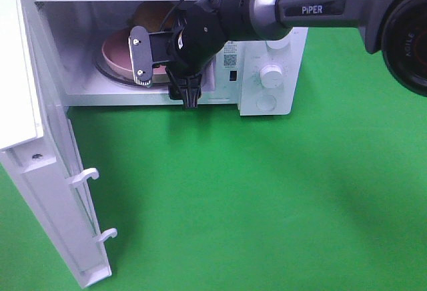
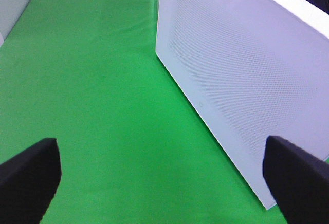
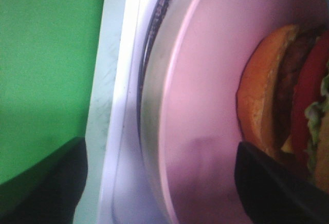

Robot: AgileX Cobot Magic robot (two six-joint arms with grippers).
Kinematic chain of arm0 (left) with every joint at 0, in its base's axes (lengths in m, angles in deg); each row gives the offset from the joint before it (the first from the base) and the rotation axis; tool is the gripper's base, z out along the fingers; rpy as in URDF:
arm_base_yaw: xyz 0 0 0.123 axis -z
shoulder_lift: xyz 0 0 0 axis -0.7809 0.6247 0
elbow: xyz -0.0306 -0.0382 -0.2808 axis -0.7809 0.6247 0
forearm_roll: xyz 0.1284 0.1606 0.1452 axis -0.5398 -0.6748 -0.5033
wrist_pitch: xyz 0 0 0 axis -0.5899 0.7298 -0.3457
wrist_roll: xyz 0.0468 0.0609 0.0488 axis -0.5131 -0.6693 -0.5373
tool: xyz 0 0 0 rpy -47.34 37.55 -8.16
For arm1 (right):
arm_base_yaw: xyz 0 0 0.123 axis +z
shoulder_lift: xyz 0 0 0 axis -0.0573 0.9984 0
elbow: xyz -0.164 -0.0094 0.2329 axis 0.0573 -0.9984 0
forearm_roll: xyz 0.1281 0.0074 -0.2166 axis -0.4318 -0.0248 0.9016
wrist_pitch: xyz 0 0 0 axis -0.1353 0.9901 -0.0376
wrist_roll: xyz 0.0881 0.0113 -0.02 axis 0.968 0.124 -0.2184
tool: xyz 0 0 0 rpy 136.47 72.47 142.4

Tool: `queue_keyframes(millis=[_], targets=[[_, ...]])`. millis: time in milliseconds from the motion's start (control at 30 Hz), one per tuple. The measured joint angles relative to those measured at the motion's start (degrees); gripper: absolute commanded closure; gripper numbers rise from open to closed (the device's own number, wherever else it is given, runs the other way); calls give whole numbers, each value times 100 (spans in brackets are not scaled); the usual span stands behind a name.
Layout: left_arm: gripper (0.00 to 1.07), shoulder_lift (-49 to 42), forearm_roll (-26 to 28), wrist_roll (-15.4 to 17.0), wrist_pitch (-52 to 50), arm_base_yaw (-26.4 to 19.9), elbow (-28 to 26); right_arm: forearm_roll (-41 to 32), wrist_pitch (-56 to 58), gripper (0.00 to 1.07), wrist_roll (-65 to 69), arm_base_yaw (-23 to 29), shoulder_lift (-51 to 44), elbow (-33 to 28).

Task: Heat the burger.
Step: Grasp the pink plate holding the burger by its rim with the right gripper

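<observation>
The burger (image 3: pixel 288 95), with orange-brown bun, red layer and lettuce, sits on the round pink plate (image 3: pixel 205 80) on the glass turntable inside the open microwave (image 1: pixel 267 11). In the exterior view only its brown top (image 1: pixel 148 15) shows behind my right arm, above the plate (image 1: pixel 115 52). My right gripper (image 1: pixel 143 64) reaches into the microwave mouth. In the right wrist view it (image 3: pixel 159 152) is open, its jaws standing apart on either side of the plate's rim and holding nothing. My left gripper (image 2: pixel 160 147) is open and empty above the green cloth, beside the microwave door (image 2: pixel 241 80).
The microwave door (image 1: pixel 40 157) swings open to the front left, its latch hooks pointing right. The control panel with knobs (image 1: pixel 271 74) is on the microwave's right. Green cloth (image 1: pixel 267 197) covers the table in front.
</observation>
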Motion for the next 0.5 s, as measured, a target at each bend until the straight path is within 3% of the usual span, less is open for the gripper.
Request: queue_keyframes(millis=[233, 267, 367, 400, 433, 500], targets=[[7, 0, 0, 0, 0, 0, 0, -80, -11, 34, 0, -23, 143, 34], [7, 0, 0, 0, 0, 0, 0, -92, 0, 40, 0, -23, 201, 34], [7, 0, 0, 0, 0, 0, 0, -126, 0, 44, 0, -23, 229, 34], [7, 0, -6, 0, 0, 0, 0, -126, 0, 56, 0, -23, 235, 34], [7, 0, -6, 0, 0, 0, 0, -126, 0, 56, 0, -23, 235, 34], [7, 0, -6, 0, 0, 0, 0, -172, 17, 83, 0, -23, 212, 40]])
